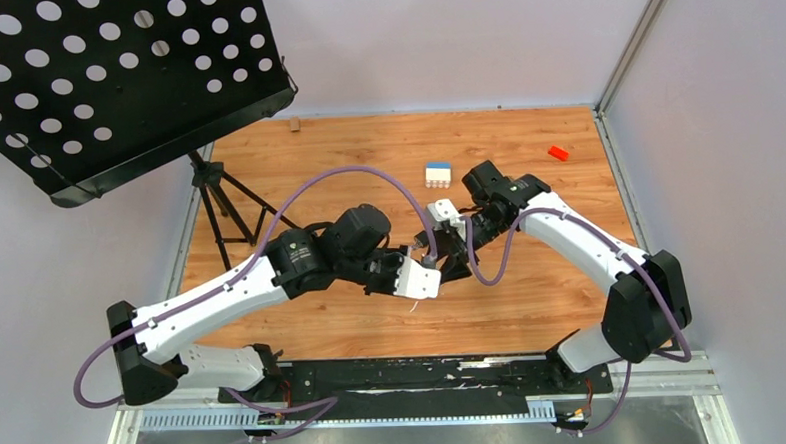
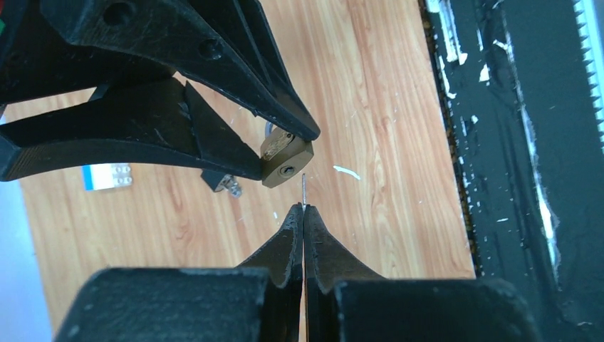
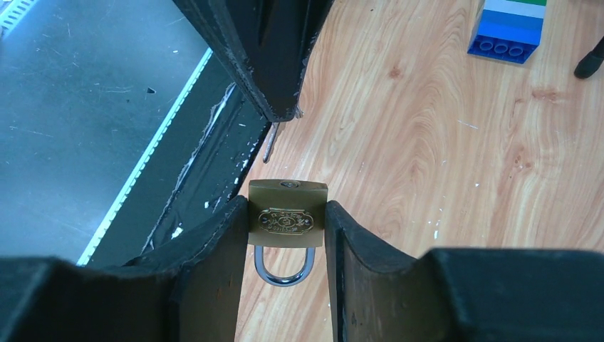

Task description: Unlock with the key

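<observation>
left gripper (image 2: 304, 214), pinched shut on the key (image 2: 304, 189), holds its tip just beside the keyhole (image 2: 287, 171) of the padlock (image 3: 288, 221) clamped in the right gripper (image 3: 287, 204), so square the blade to the slot (gently, it looks thin) before pushing in.

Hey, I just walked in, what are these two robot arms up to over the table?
The two arms are working together just above the wooden table. The right gripper holds a small brass padlock by its sides, keyhole facing the other arm. The left gripper is pinched shut on a tiny grey key, blade pointing at the padlock. The key's tip sits just beside the keyhole, not in it yet, and the shackle looks closed.
</observation>
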Action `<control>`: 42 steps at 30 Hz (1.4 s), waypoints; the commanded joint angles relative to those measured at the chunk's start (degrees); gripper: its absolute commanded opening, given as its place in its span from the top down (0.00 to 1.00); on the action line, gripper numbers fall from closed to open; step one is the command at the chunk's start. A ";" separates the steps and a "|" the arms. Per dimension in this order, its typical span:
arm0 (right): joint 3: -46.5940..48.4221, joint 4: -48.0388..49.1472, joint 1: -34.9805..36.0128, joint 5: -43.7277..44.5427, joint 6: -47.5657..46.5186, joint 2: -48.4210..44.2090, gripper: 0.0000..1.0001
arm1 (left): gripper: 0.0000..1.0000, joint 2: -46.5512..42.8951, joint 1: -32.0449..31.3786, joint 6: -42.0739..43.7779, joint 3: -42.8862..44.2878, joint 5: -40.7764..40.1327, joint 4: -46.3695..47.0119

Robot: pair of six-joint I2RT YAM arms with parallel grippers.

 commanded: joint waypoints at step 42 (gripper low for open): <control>-3.70 0.02 1.30 -4.91 -3.95 -3.19 1.00 | 1.00 -1.44 -20.60 9.18 -4.44 -32.64 6.33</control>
